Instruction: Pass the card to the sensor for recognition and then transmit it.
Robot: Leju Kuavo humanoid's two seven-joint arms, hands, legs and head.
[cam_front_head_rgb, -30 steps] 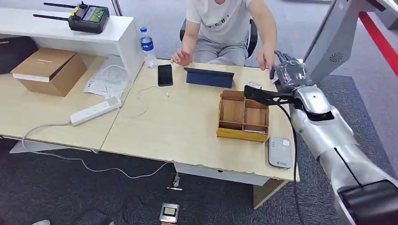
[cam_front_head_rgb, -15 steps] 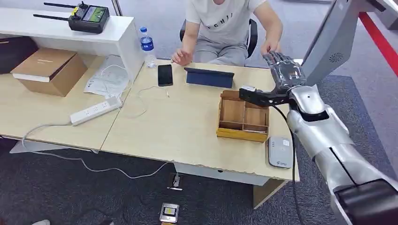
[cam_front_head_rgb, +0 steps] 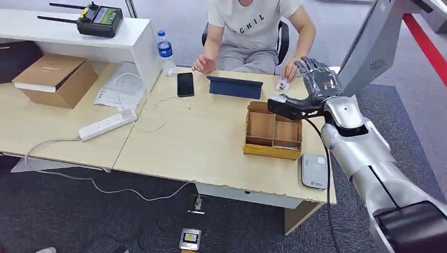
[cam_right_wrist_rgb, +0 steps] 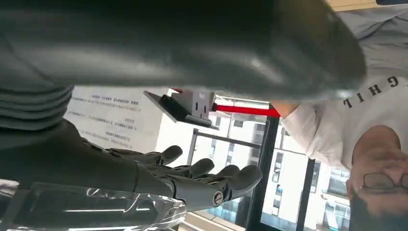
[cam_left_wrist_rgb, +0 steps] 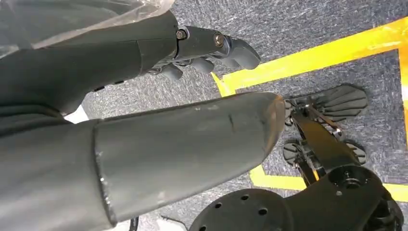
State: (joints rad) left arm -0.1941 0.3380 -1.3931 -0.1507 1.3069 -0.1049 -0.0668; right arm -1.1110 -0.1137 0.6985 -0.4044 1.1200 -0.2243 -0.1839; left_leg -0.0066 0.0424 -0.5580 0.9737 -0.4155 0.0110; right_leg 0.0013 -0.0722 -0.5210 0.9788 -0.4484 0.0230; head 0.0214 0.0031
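Across the pale wooden table (cam_front_head_rgb: 200, 142), the biggest thing in the head view is the robot's silver right arm (cam_front_head_rgb: 369, 158), reaching up from the lower right over the table's far right corner. Opposite sits a person (cam_front_head_rgb: 253, 31) in a white shirt, one hand resting by the table's far edge, the other lowered onto a small white card (cam_front_head_rgb: 283, 83) that lies on the table near the right hand. That appears to be the task's card, so by this judgement it has left the robot and reached the person.

A wooden divided tray (cam_front_head_rgb: 273, 130) stands near the right edge, probably the card's store, within easy reach of the arm. Just beside it, toward the robot, lies the flat grey sensor (cam_front_head_rgb: 314, 171), set close so a card can be swept over it on its way across. A dark tablet (cam_front_head_rgb: 235, 87) and a black phone (cam_front_head_rgb: 185, 84) lie farther off in front of the person.

The right hand (cam_front_head_rgb: 316, 84) hangs above the tray's far corner, fingers spread and raised, holding nothing, as a hand would after giving something over. The left hand (cam_left_wrist_rgb: 192, 53) hangs low by the floor, fingers loosely curled with nothing between them and a clear gap to the thumb, idle because this job needs one arm.
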